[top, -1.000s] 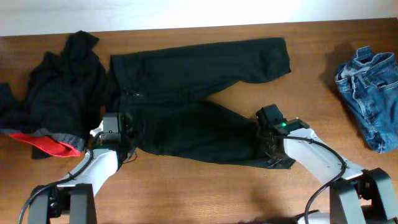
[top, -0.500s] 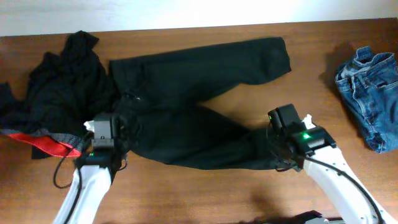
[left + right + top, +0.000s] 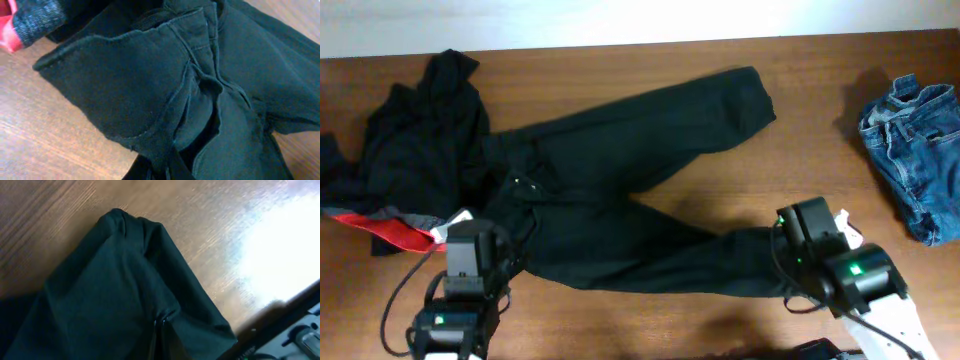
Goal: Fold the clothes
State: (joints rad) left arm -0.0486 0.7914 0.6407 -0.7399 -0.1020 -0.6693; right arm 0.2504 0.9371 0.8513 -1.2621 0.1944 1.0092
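Black trousers [image 3: 620, 190] lay spread across table [image 3: 720, 325] centre, legs splayed rightward. Left gripper [image 3: 162, 170] clamped on raised waistband corner. Right gripper [image 3: 160, 335] pinched lower leg's cuff. Blue jeans [image 3: 915, 150] far right; dark garment heap [image 3: 410, 140] far left.

The long black cloth trousers [image 3: 580, 190] are seen as matt, tightly woven fabric w/ raised stitched seams & a slightly fuzzy cut edge. The brown wooden table [image 3: 820, 120] is finished smooth, semi-gloss, w/ fine grain; glare is reflected off it. The crumpled blue denim jeans [image 3: 910, 150] are rendered coarser, faded, matt. On the heap of black garments [image 3: 420, 140], soft matt cloth is trimmed w/ smooth red & speckled grey fabric.
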